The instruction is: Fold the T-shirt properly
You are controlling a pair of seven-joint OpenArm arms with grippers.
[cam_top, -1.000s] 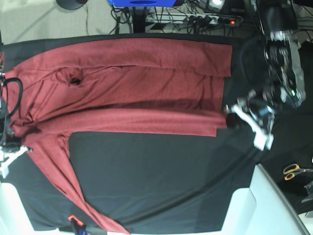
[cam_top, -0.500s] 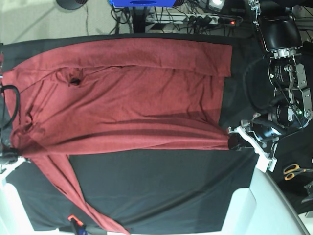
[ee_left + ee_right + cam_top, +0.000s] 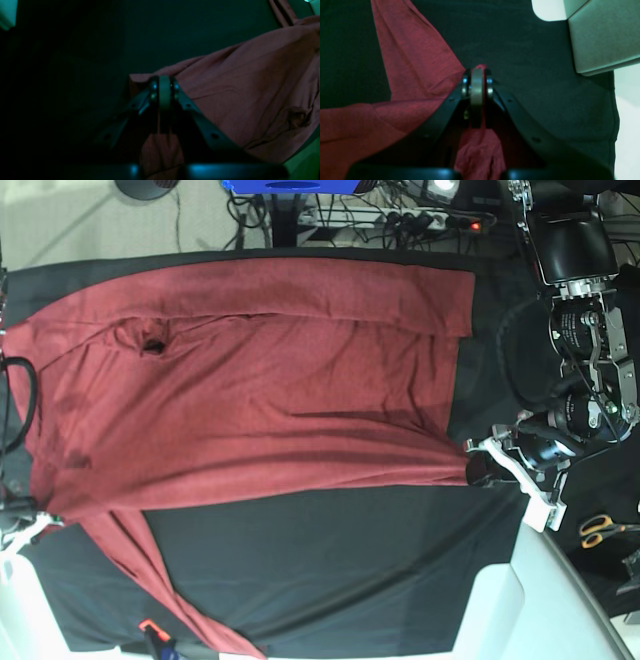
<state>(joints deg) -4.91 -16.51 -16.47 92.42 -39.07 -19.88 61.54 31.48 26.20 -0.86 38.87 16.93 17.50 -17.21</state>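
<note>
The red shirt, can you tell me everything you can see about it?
The T-shirt is plain brick-red, thin soft knit, with long sleeves. It lies spread across the black table cloth, one sleeve trailing toward the front edge. The left gripper is shut on one edge and the right gripper on another, pulling the near side taut.

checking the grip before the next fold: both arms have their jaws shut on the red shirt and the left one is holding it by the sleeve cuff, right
Not quite. Both arms do have their jaws shut on the T-shirt, but the left gripper holds a corner of the bottom hem, not the sleeve cuff. The base view shows the long sleeve trailing free across the black cloth toward the right gripper's side.
</note>
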